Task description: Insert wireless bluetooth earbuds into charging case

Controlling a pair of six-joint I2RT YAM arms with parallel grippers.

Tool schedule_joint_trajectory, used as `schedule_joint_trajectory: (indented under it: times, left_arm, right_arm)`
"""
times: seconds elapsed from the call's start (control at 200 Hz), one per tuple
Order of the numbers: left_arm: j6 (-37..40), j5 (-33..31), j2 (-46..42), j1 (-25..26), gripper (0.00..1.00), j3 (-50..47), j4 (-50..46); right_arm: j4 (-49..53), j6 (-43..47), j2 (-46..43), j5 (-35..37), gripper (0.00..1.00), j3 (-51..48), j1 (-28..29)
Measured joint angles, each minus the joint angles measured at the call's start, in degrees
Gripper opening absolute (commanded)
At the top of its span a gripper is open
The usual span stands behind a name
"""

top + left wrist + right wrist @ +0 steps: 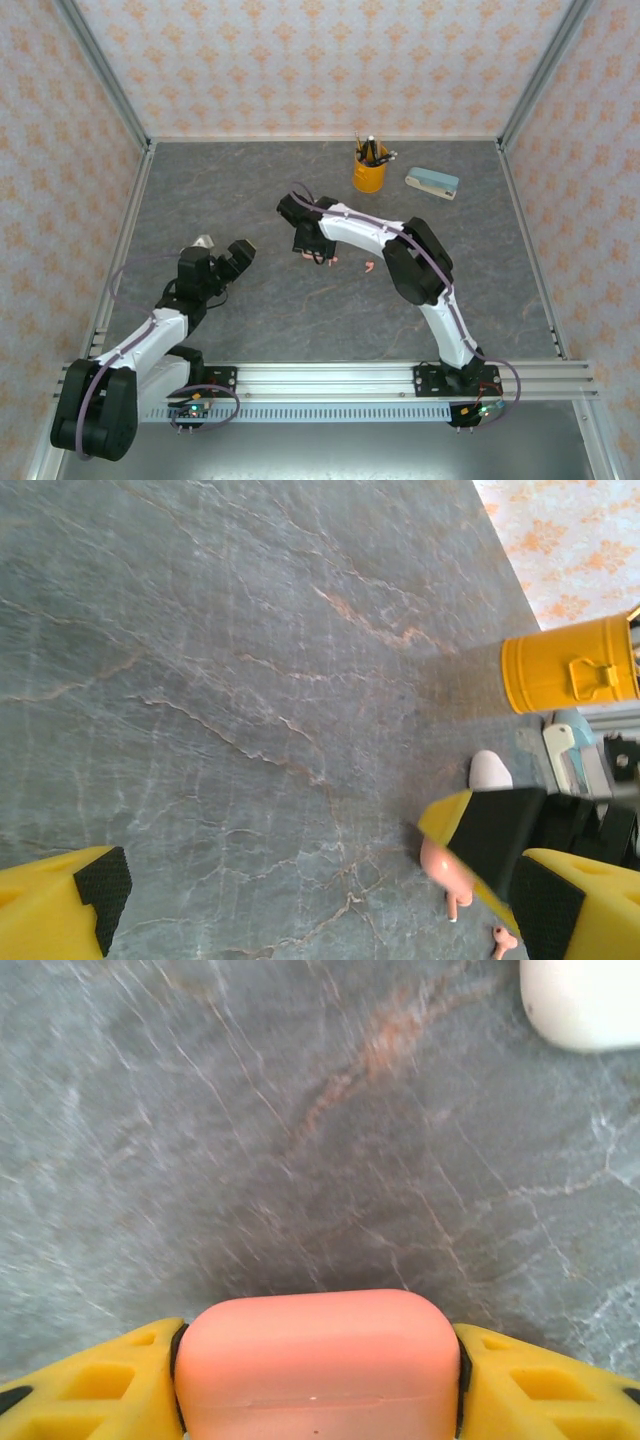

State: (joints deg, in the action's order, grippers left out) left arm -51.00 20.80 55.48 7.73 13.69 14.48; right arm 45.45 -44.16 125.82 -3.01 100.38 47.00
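Grey marble-patterned desk point(250, 200) is carrying everything. Left end effector point(320, 895) is hovering with its fingers spread wide, gripping nothing. Right end effector point(306, 240) is pinching a salmon-pink pebble-shaped plastic case point(318, 1365) by its sides, near a white plastic case point(585, 1000). A tiny salmon-pink hooked plastic earbud point(368, 266) is lying loose on the desk beside the right arm.

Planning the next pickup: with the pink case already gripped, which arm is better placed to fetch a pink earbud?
Left. The left gripper is open and empty, and a pink earbud lies on the table beside the right arm. The right gripper is shut on the pink case, so it looks busy.
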Motion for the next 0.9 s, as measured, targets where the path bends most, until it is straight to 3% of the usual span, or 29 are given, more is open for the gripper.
schedule_joint_trajectory:
  times: [0.33, 0.621, 0.901]
  left_arm:
    - [0.3, 0.5, 2.7, 4.9, 1.0, -1.7, 13.3]
    - [1.8, -0.7, 12.6, 11.1, 1.0, -2.0, 24.4]
    - [2.9, -3.3, 24.5, 14.7, 0.9, -0.8, 35.5]
  right_arm:
    - [-2.0, -2.3, 0.0, -2.2, 0.58, 5.4, -1.5]
    - [-2.9, -4.4, 0.0, -5.0, 0.58, 7.5, -1.8]
    - [-3.4, -6.0, 0.0, -7.1, 0.57, 9.8, -2.2]
